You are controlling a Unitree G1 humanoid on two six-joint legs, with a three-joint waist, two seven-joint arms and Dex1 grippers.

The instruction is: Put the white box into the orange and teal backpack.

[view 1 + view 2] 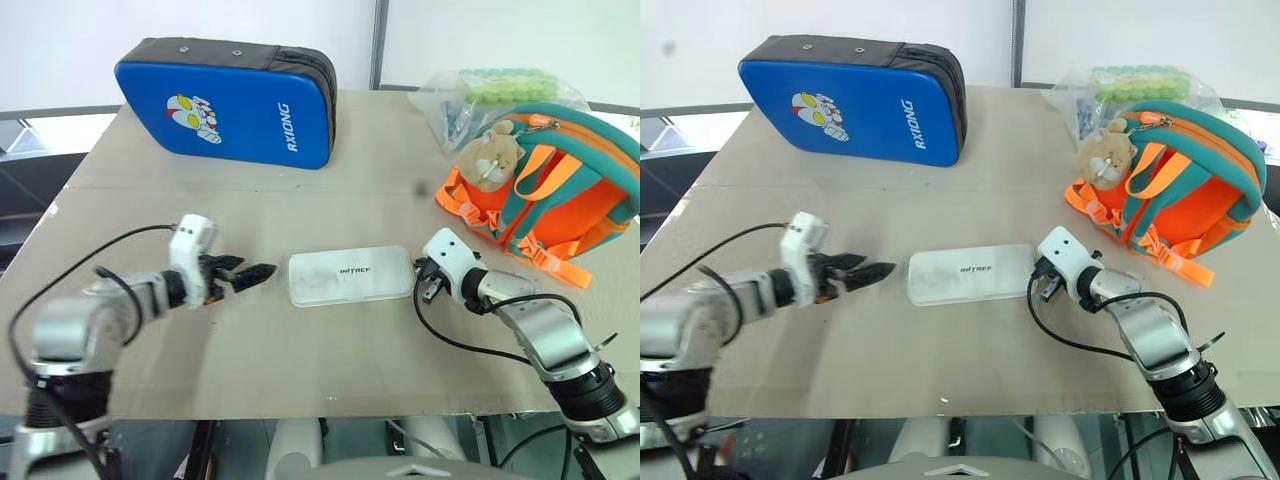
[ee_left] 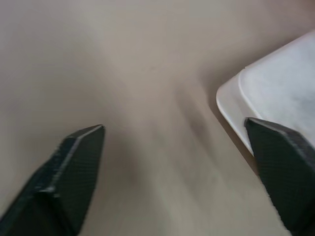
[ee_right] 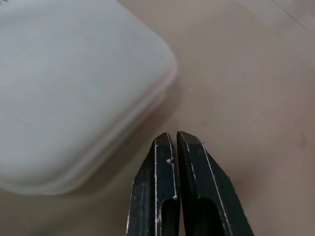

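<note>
Box (image 1: 350,276) lies flat in the middle of the tabletop (image 1: 300,350), its long side running from the left tool (image 1: 252,276) to the right tool (image 1: 428,281), with one tool just off each short end. The left tool is wide open and holds nothing; the right tool is shut tight and empty too. Backpack (image 1: 555,190) stands behind the right arm, so that arm is nearer it, and bare room lies all around the box.

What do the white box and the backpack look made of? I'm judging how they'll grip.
The white box: apparently hard plastic, matte, with moulded rounded corners and rim. The backpack: soft fabric, possibly neoprene, with woven straps and a plush bear charm.
</note>
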